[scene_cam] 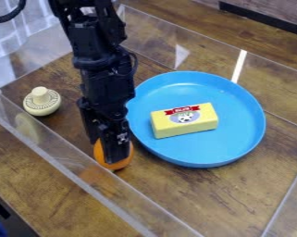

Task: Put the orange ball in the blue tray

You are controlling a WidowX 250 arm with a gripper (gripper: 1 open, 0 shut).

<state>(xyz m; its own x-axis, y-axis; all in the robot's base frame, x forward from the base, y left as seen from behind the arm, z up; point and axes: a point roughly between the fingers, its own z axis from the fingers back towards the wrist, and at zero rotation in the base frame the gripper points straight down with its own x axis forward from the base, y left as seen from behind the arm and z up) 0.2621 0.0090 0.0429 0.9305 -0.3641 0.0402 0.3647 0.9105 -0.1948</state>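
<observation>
While your arm (95, 65) is reaching down from the top left, the gripper (108, 146) is pointing almost straight down at the table (237, 199), and its jaws are sitting closed on the ball (111, 155). You're looking at black fingers (96, 137) hugging the ball from both sides, so only the lower orange part is peeking out under them. Whether the ball is resting on the wood or hanging just clear of it, I can't really tell from this angle.

So the ball is sitting outside the tray (243, 139), just beside its left rim, toward the near edge of the table. It isn't in the tray yet. The tray is lying flat to the right of the arm, and a yellow block (185, 119) is lying inside it, roughly in the middle, with a little printed label facing up.

Over on the left, well apart from the gripper, a cream knob-topped thing (41, 100) is standing on the table by itself. The table is looking like dark wood planks, and you're getting some glare off what seems to be a clear sheet over it, with a bright streak showing just past the tray's far rim.
</observation>
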